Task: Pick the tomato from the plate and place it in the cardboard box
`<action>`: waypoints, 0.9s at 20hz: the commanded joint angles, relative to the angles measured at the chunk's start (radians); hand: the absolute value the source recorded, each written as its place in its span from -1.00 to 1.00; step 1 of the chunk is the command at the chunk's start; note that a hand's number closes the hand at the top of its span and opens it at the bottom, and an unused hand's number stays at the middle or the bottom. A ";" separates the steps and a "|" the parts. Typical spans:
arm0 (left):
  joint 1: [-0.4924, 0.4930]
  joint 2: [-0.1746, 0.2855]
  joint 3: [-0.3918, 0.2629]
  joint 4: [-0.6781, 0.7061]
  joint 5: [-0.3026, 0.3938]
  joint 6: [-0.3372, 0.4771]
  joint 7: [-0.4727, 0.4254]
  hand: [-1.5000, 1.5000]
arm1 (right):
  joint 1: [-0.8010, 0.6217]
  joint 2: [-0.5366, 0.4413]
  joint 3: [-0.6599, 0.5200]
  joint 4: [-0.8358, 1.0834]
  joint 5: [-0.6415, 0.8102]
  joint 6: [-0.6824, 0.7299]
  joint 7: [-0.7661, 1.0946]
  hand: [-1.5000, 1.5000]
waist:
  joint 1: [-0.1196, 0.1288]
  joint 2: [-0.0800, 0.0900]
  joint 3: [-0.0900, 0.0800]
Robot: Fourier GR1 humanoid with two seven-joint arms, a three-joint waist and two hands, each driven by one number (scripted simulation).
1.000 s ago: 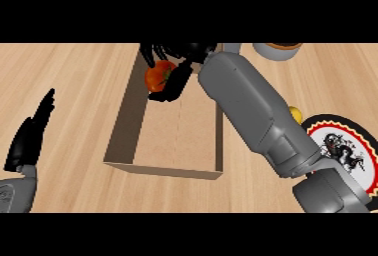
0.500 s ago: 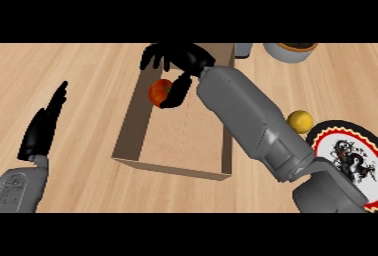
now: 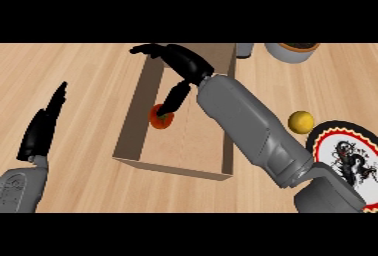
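The tomato [image 3: 161, 117] sits inside the cardboard box [image 3: 177, 169] near its left wall, well apart from the plate [image 3: 322, 140], so the placing appears done. The right hand [image 3: 188, 62] is spread open above it, grasping nothing, with one digit pointing down at the fruit. Only withdrawal seems left: the box walls flank the forearm but the way upward is free, and the left hand [image 3: 40, 132] rests open at the view's left.

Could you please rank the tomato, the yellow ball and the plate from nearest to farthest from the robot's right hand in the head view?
From the right hand:
1. tomato, inside the cardboard box, just below the hand.
2. yellow ball, on the counter to the right of the box.
3. plate, at the right edge, beyond the ball.
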 commanded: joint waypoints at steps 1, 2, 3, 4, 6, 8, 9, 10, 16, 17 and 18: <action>0.000 0.015 0.021 0.024 0.015 -0.010 -0.022 0.00 | 0.011 0.000 -0.017 -0.017 -0.105 -0.060 -0.049 -1.00 | -0.011 0.000 0.000; -0.007 -0.011 0.001 0.016 -0.012 0.022 0.006 0.00 | 0.004 0.000 -0.041 -0.027 -0.145 -0.072 -0.048 -1.00 | -0.011 0.000 0.001; -0.016 0.007 0.012 -0.005 0.001 0.002 0.033 0.00 | -0.010 0.000 -0.069 -0.003 -0.164 -0.056 -0.063 -1.00 | -0.023 -0.003 0.001; -0.007 0.000 0.014 0.013 0.007 0.006 -0.009 0.00 | -0.023 0.000 -0.097 0.009 -0.195 -0.052 -0.062 -1.00 | -0.028 -0.002 0.000; -0.009 0.024 0.033 -0.001 0.021 -0.013 0.018 0.00 | -0.043 0.000 -0.135 0.051 -0.230 -0.030 -0.074 -1.00 | -0.037 -0.004 0.001; 0.066 0.003 0.023 -0.001 0.004 0.014 -0.033 0.00 | -0.082 0.000 -0.180 0.095 -0.245 -0.016 -0.096 -1.00 | -0.043 -0.004 0.000; 0.047 -0.020 0.010 -0.018 -0.011 0.041 -0.009 0.00 | -0.100 -0.048 -0.215 0.115 -0.259 0.072 -0.114 -1.00 | -0.058 -0.004 0.001; 0.022 0.019 0.036 0.014 0.009 0.007 -0.013 0.00 | -0.084 -0.030 -0.214 0.154 -0.251 0.070 -0.152 -1.00 | -0.054 0.003 0.001; 0.034 0.009 0.041 -0.005 0.006 0.024 0.003 0.00 | -0.069 -0.196 -0.257 0.244 -0.256 0.209 -0.215 -1.00 | -0.068 0.000 0.002; 0.037 0.030 0.038 -0.027 0.008 -0.001 0.007 0.00 | -0.088 -0.168 -0.274 0.267 -0.262 0.161 -0.211 -1.00 | -0.057 0.000 0.002; 0.031 0.007 0.046 0.029 0.009 0.027 -0.033 0.00 | -0.082 -0.246 -0.277 0.268 -0.264 0.232 -0.229 -1.00 | -0.063 0.008 0.001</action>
